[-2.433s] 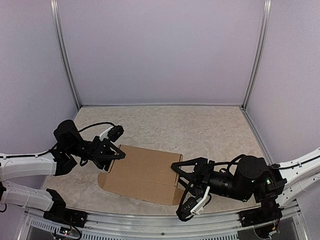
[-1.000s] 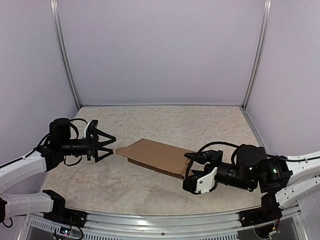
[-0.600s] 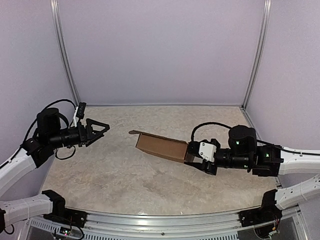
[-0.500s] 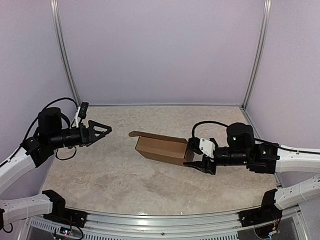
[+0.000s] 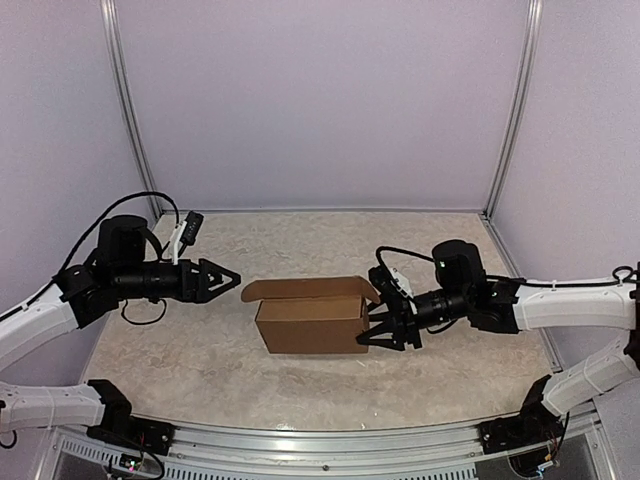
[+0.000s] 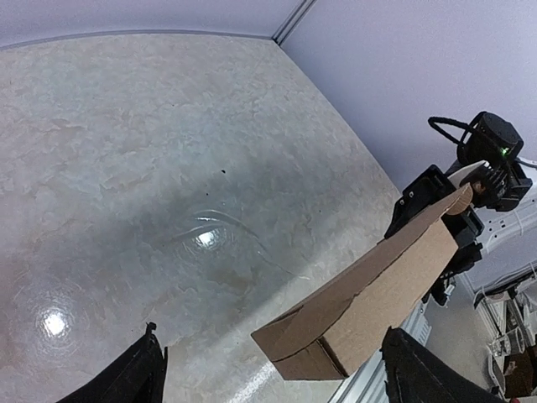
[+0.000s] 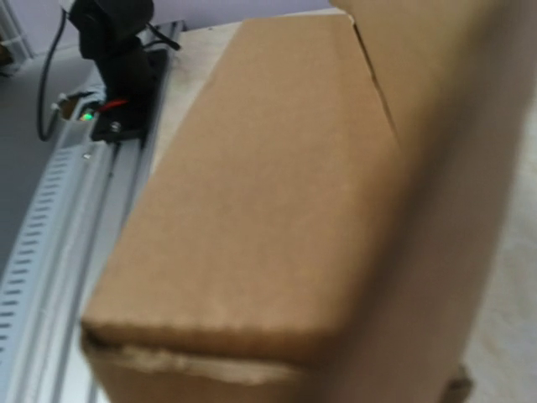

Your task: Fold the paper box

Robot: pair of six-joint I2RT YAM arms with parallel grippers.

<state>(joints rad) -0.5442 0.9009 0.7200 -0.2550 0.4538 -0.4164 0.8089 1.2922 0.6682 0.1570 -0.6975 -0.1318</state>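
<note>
The paper box [image 5: 310,325] is above mid-bench, between the two arms, with its long side facing the front rail [image 5: 300,440]. From overhead it looks like it's down on the bench [image 5: 320,235], but it's actually held up above it by the right gripper.

The right gripper [image 5: 384,322] is at the box's right end. One finger is up by the top edge, the other is down by the bottom edge, and they're clamped onto that end. The right wrist view is basically all cardboard and blurry, it's that close.

The left gripper [image 5: 226,280] is spread wide open and holding nothing. It points at the box's left end from just beside it, not touching. In the left wrist view the fingers [image 6: 138,378] frame the bottom corners of the shot, with the near end of the box showing between them further out.

Materials-wise, the box is plain brown cardboard: matte, unmarked, with crisp creases. It's a small rectangular shape and the top isn't shut — the lid panel is tipped up a bit, with a rounded tab sticking out at the upper left and another flap lifted at the upper right. The bench is a beige marbled surface, glossy enough to throw light glare. Both grippers are black, with angular triangular fingers.
</note>
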